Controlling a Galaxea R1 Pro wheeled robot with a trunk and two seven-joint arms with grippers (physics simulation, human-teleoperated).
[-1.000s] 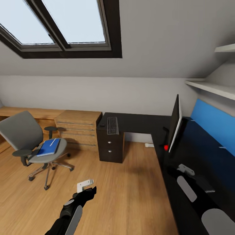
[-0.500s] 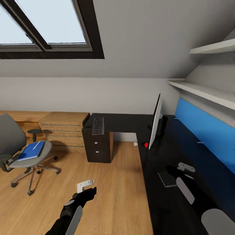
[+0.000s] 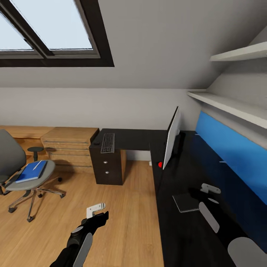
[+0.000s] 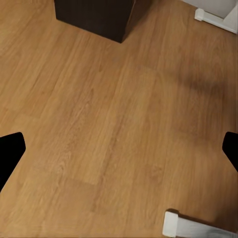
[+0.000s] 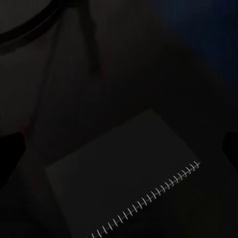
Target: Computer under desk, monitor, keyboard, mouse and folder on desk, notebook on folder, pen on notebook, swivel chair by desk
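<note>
head view: notebook [image 3: 187, 203] lies flat on the desk [image 3: 174, 237], near side of the monitor [image 3: 171, 139]. right gripper [image 3: 210, 190] hovers just above it, fingers spread, empty. robot should drop square over one edge, w/o sliding it.

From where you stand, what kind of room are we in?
Most likely an attic room set up as a home office: a skylight cut into a sloped ceiling, a long black desk carrying a monitor and keyboard, and a grey swivel chair on the light wood floor.
</note>
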